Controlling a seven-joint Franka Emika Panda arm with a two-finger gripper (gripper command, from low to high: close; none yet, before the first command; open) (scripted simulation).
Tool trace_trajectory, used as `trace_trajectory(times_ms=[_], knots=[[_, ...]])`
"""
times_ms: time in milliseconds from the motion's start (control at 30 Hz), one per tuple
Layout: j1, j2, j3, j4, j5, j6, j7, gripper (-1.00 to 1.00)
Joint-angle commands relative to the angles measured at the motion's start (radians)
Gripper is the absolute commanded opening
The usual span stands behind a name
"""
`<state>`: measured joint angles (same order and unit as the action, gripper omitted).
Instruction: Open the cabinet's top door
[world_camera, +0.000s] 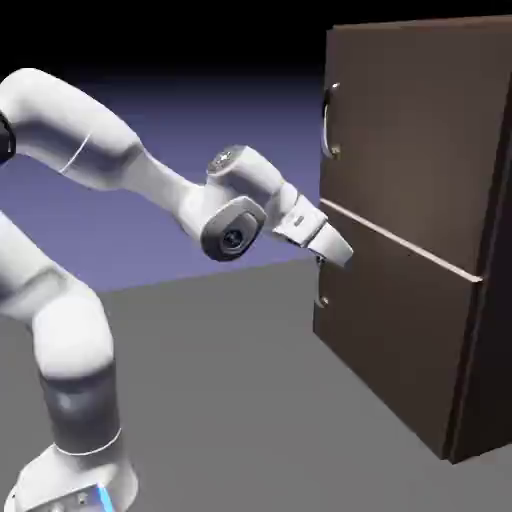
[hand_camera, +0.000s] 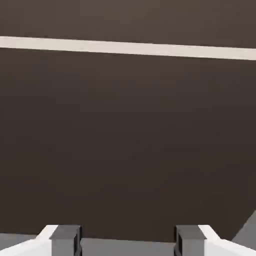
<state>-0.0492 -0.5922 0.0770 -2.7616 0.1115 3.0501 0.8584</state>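
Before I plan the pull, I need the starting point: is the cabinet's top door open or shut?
Shut: the top door sits flush with the cabinet front, no gap showing along its edges.

In the exterior view, the cabinet (world_camera: 400, 350) stands right of the arm (world_camera: 232, 205), its top door (world_camera: 410, 130) above the lower door (world_camera: 390, 330).

Cabinet (world_camera: 400, 150) dark brown; seam (world_camera: 400, 240) pale; arm (world_camera: 75, 335) white.

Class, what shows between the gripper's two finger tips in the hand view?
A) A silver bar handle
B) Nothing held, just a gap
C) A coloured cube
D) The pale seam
B: the gripper's finger tips stand wide apart with nothing gripped between them.
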Motion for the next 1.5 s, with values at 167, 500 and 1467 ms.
trace_trajectory(times_ms=[167, 500, 1467], knots=[[-0.136, -0.049, 0.171, 0.108, 0.248, 0.029, 0.261, 0.0], [-0.363, -0.132, 0.457, 0.287, 0.661, 0.078, 0.696, 0.0], [-1.021, -0.37, 1.285, 0.808, 1.86, 0.219, 1.957, 0.0]])
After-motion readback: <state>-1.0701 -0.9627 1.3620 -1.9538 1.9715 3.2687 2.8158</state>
